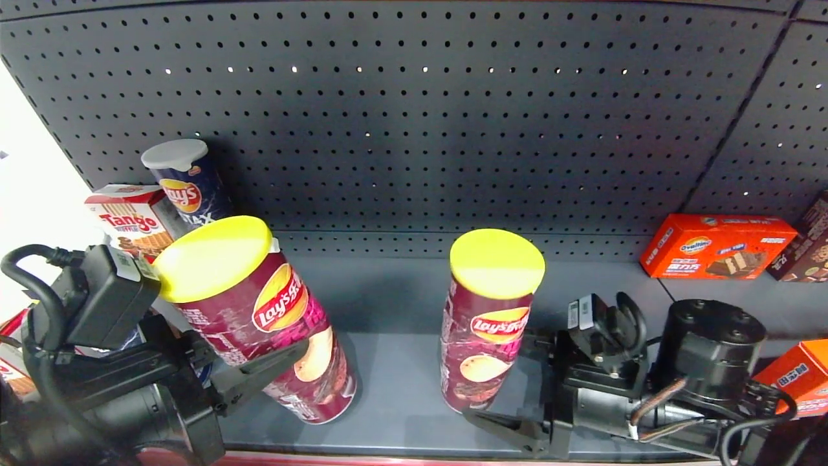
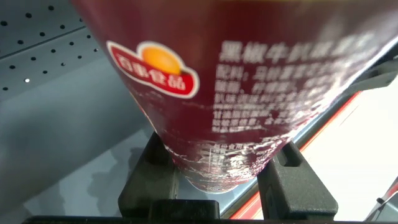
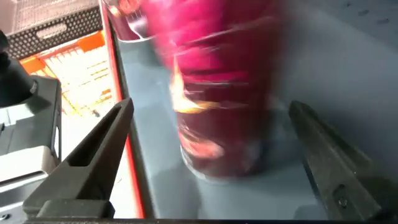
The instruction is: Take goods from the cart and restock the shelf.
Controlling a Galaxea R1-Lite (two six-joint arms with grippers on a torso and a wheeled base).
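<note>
The grey shelf [image 1: 401, 304] has bare room between two maroon cans. The left can [image 1: 259, 323] leans in my left jaws, which are clamped low on its body, with its base near the shelf's front edge — touching or not, I cannot tell. The right can [image 1: 488, 323] stands upright between my wide-open right jaws. I'd square the leaning can upright and seat it flat — then let go.

Logo badges stood on the tilted maroon can [image 1: 272, 323], the upright maroon can [image 1: 485, 330] and the blue can [image 1: 191, 191], and bold lettering on the wafer box [image 1: 132, 223] and the orange box [image 1: 715, 249].
</note>
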